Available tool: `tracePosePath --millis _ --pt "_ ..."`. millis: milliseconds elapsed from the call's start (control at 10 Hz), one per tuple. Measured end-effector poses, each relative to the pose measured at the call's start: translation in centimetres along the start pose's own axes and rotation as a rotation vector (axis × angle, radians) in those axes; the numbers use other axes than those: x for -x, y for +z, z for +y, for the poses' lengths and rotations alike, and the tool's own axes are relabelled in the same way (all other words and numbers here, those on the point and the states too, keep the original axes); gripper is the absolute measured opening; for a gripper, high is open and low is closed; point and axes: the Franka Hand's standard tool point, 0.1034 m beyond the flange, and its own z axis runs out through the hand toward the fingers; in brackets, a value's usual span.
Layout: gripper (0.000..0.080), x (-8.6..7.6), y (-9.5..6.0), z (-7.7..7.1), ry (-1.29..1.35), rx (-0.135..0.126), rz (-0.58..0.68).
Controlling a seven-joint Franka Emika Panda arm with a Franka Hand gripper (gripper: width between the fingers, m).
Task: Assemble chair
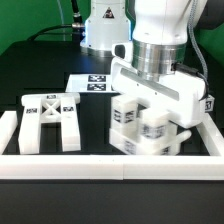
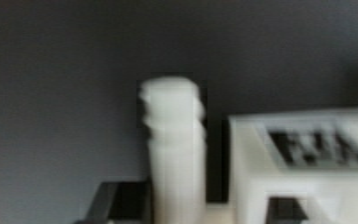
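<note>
We see the tool [image 2: 172, 203] closing on a small white post [image 2: 172, 130], which stands up between its fingers, just beside a tagged block [image 2: 309, 150]. The chair is nowhere near built. The X-braced frame [image 1: 50, 122] lies flat on the table [image 1: 30, 72] at the exterior view's left, well apart from the cluster of tagged parts [image 1: 145, 128] under the arm. We judge it early: the tagged parts look joined, but the X-braced frame is still apart. Blur hides the finer contact.
</note>
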Motion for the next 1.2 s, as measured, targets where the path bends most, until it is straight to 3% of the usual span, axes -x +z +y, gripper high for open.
tracePosePath --millis 400,600,1000,1200 --pt "0.025 0.0 -0.1 0.0 -0.002 -0.001 0.0" --pt "0.0251 -0.3 -1.5 -0.4 -0.008 -0.021 0.0" --pt "0.0251 -0.5 -5.8 -0.8 -0.028 -0.087 -0.003" --pt "0.0251 -0.7 -5.3 -0.4 -0.03 -0.075 -0.01"
